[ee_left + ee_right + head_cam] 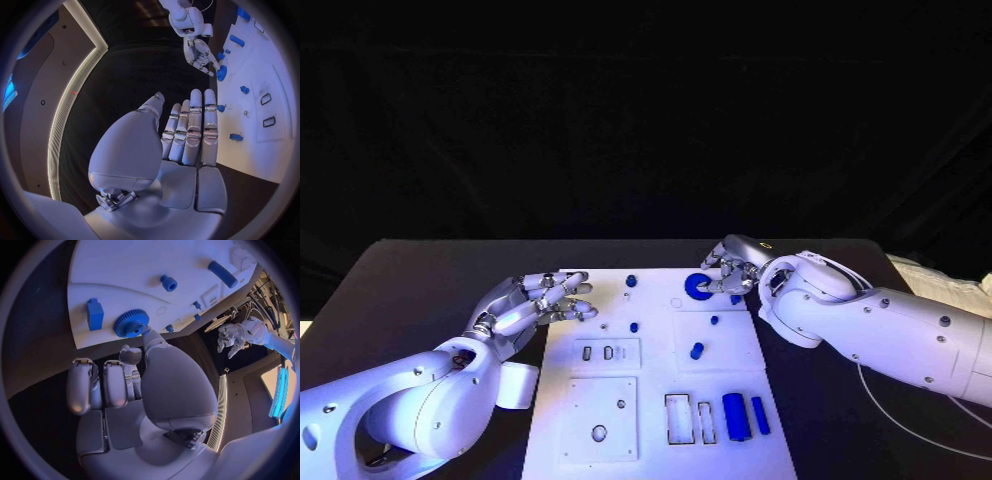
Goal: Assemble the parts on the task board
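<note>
The white task board (661, 390) lies in the middle of the black table. A blue gear (698, 285) sits flat near the board's far right corner. My right hand (737, 264) hovers right beside it. In the right wrist view the thumb tip (147, 333) touches the rim of the gear (131, 323), the other fingers are curled in, and nothing is held. My left hand (538, 302) is at the board's far left edge with straight fingers (190, 125) and holds nothing. A blue block (95, 314) lies beside the gear.
Small blue pegs (633, 327) (697, 350) stand along the board's middle. A blue cylinder (734, 416) and a blue bar (760, 414) lie at the near right, beside empty slots (679, 418). A white cable (874, 405) runs on the table to the right.
</note>
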Robot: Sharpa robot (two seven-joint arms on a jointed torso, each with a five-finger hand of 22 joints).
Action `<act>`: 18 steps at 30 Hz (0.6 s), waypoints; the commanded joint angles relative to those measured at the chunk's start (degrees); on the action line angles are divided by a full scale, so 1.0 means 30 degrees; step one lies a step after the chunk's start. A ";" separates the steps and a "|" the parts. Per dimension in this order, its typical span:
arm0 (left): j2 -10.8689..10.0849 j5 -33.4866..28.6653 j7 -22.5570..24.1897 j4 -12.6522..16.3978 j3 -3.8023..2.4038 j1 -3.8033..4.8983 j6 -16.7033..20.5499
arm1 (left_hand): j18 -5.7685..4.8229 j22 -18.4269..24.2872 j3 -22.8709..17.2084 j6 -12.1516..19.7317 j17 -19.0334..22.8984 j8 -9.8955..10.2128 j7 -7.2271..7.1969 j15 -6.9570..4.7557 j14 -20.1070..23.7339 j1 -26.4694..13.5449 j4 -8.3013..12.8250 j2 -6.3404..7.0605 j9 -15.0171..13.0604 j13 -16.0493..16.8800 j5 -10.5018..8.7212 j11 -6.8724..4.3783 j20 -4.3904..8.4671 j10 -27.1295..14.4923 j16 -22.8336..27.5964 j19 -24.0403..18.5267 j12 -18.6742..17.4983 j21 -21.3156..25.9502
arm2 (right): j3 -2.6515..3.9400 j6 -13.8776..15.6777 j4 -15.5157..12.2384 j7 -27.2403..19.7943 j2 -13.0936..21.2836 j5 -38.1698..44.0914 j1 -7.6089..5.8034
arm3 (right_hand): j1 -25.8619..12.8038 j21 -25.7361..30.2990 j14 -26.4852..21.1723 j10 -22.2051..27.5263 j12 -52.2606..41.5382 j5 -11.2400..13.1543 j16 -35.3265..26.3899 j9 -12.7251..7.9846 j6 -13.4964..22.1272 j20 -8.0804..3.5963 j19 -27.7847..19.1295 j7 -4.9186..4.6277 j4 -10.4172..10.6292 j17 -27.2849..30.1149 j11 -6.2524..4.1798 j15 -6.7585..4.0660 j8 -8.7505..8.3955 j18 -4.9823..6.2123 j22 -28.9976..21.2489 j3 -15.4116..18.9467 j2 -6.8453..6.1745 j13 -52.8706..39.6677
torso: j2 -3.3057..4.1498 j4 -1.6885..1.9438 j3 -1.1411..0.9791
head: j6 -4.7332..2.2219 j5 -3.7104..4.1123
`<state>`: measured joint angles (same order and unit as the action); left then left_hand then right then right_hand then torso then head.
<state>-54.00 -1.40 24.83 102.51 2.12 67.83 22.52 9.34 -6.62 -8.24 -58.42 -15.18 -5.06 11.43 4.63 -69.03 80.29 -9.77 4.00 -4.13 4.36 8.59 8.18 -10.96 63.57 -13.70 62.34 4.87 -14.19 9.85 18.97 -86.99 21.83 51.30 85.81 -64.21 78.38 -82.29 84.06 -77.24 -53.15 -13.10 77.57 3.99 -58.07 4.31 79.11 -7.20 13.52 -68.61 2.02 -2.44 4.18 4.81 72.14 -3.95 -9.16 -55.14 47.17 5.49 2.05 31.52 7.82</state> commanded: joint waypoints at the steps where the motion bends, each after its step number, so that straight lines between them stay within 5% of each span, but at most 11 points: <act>1: 0.0057 -0.0059 0.0070 -0.0008 -0.0015 0.0020 -0.0430 | 0.0342 0.0026 -0.0001 0.0050 -0.0017 0.0117 0.0139 0.0070 -0.0005 0.0209 0.0153 0.0030 0.0025 -0.0014 0.0088 0.0062 0.0003 -0.0061 -0.0052 0.0097 -0.0115 0.0110 | 0.0008 -0.0633 0.0118 0.0278 -0.0172 -0.0028 0.0043 | 0.0171 -0.0154 0.0858 -0.0149 -0.0260 -0.0052 0.0127 -0.0009 0.0023 -0.0009 0.0157 -0.0021 0.0072 -0.0121 0.0032 0.0131 -0.0045 -0.0381 0.0094 0.0064 0.0029 -0.0298 | 0.0001 0.0043 0.0021 | 0.0049 0.0030; 18: 0.0060 -0.0060 0.0049 -0.0021 -0.0015 0.0018 -0.0425 | 0.0342 0.0026 -0.0001 0.0050 -0.0017 0.0117 0.0139 0.0070 -0.0005 0.0209 0.0153 0.0030 0.0025 -0.0014 0.0088 0.0062 0.0003 -0.0061 -0.0052 0.0097 -0.0115 0.0110 | 0.0006 -0.1072 0.0170 0.0317 -0.0356 0.0469 0.0264 | 0.0497 -0.0671 0.1093 -0.0924 -0.3026 -0.0110 0.1153 0.0011 -0.0275 0.0011 0.0730 0.0006 0.0384 -0.1733 0.0027 0.0145 0.0046 -0.0588 0.1182 0.0359 0.0249 -0.3231 | 0.0002 0.0016 0.0031 | 0.0139 0.0010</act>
<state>-53.92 -1.44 24.75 102.33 2.12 67.82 22.39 9.33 -6.62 -8.25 -58.42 -15.18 -5.06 11.43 4.63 -69.03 80.29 -9.78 4.00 -4.13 4.35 8.59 8.18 -10.96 63.57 -13.70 62.34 4.87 -14.19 9.92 17.02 -86.49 22.25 50.23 85.99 -63.59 79.49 -83.93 84.04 -79.57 -61.91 -13.10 80.67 3.96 -58.48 4.21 80.85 -7.22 14.48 -73.66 2.15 -2.45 4.17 3.94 74.95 -2.99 -8.46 -64.60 47.16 5.56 2.16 31.91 7.90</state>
